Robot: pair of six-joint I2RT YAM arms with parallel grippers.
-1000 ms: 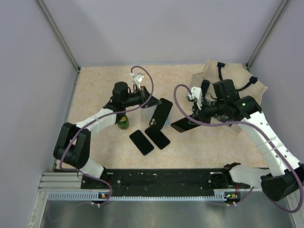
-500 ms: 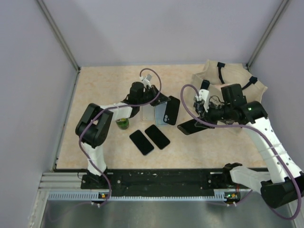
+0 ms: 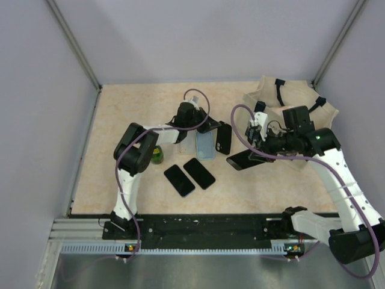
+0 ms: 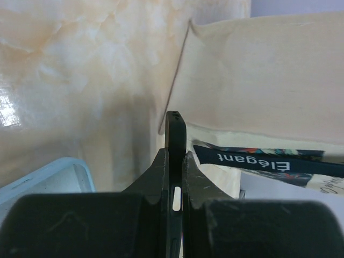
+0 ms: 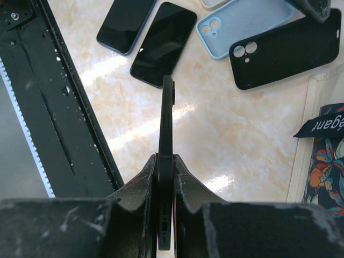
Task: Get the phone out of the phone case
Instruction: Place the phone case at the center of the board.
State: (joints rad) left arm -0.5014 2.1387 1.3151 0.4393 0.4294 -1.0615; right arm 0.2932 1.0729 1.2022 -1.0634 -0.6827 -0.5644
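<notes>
left pincer (image 4: 174, 164) clamped on the edge of the black phone case (image 4: 175, 126), just right of the light-blue case (image 3: 205, 144) | right pincer (image 5: 165, 161) clamped on the black phone (image 5: 167, 107), edge-up over the surface (image 3: 120, 120), farther right | I read "Elegant" on a dark tag (image 4: 252, 159) against the beige bag (image 4: 269, 70) | two dark phones (image 3: 179, 180) (image 3: 199, 173) lie flat on the light-blue case's near side

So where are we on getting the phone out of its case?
Separation looks done: the phone is clear of the black case, clamped edge-on in the right gripper. The left gripper pinches the empty case's edge. Left: set both down, perhaps by the two loose phones.
</notes>
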